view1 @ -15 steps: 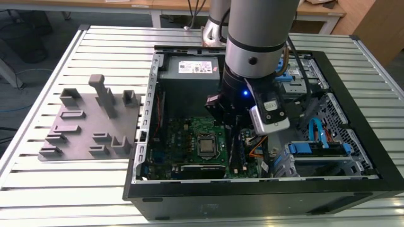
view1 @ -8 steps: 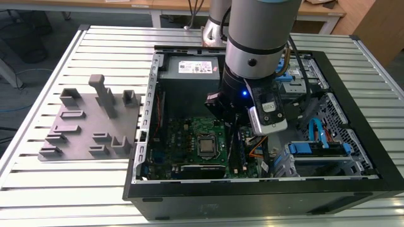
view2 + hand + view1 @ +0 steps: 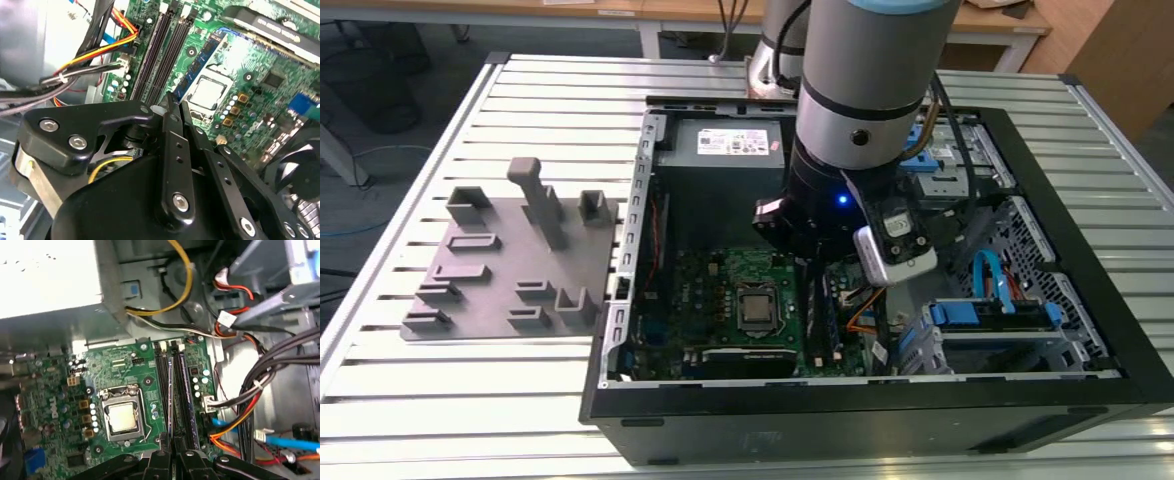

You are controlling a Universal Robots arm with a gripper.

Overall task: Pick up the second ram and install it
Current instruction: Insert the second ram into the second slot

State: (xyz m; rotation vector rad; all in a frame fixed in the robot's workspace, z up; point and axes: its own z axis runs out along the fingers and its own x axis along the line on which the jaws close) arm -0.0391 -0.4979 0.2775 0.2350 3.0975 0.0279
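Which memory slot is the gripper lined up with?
The one under the upright blue-green memory board, in line with the gripper; the dark slots beside it towards the cables look empty.

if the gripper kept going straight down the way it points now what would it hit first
Most likely the memory slots on the motherboard: in both wrist views the gripper points straight at those long dark slots beside the processor socket. Depth is hard to judge, so how close it sits is unclear.
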